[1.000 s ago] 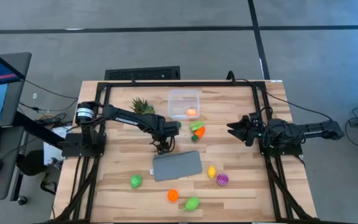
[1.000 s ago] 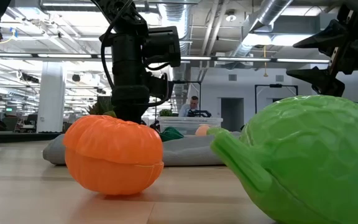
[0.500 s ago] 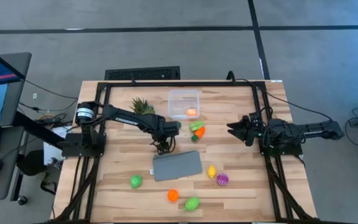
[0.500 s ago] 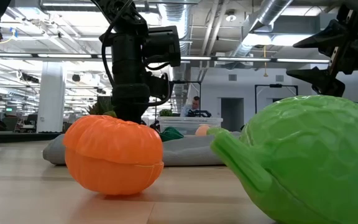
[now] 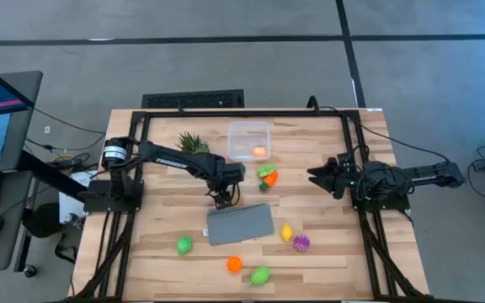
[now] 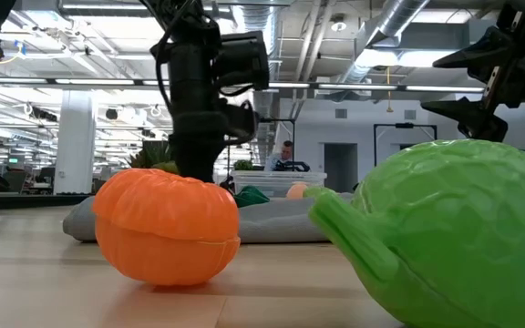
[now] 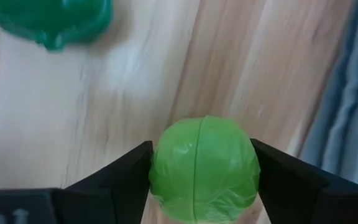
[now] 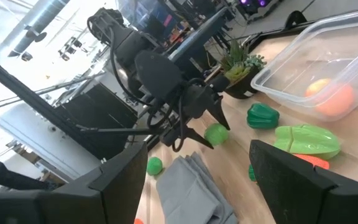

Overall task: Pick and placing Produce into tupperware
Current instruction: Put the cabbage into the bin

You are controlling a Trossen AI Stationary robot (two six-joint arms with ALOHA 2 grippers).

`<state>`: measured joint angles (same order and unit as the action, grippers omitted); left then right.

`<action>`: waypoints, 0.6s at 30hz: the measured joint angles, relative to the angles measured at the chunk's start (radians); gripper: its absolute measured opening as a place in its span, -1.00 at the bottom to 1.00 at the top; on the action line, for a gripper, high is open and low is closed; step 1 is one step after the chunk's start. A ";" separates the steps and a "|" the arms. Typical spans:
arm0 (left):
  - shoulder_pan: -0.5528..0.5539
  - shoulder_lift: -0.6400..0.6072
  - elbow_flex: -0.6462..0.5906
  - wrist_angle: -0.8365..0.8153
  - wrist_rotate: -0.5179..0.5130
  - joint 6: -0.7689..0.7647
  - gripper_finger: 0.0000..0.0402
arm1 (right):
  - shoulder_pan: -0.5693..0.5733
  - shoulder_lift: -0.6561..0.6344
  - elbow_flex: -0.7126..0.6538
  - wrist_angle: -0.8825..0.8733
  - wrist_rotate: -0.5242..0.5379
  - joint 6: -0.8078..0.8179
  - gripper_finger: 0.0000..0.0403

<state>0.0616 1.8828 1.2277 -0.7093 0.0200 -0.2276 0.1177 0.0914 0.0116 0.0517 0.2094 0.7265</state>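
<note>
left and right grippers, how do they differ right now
The left gripper is shut on a round green produce piece near the grey cloth at mid-table; the right gripper holds nothing, its fingers spread open. The left arm reaches out over the table; the right waits by the table's right edge. Both are dark two-finger grippers.

Green ball (image 7: 202,168): lower edge cut off by the left wrist frame; flanks covered by the left end effector (image 7: 202,186) fingers.
Dark green piece (image 7: 48,18): cropped at 11 o'clock in the left wrist frame; kind unclear.
Big green produce (image 6: 445,232): cropped at 4 o'clock in the low frame.
Tupperware (image 6: 285,185): mostly hidden behind the grey cloth (image 6: 272,223) in the low frame.
Right end effector (image 6: 481,87): cropped at 2 o'clock there.
</note>
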 joint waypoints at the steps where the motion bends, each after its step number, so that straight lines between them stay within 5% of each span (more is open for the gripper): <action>1: 0.000 0.000 0.010 -0.001 0.000 0.000 0.20 | 0.000 0.000 0.000 0.000 0.000 0.000 0.52; 18: 0.000 0.000 0.232 0.001 -0.035 0.075 0.18 | 0.000 0.000 0.000 0.000 -0.003 0.017 0.52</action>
<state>0.0616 1.8824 1.4593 -0.7078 -0.0145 -0.1530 0.1177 0.0914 0.0116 0.0517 0.2066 0.7434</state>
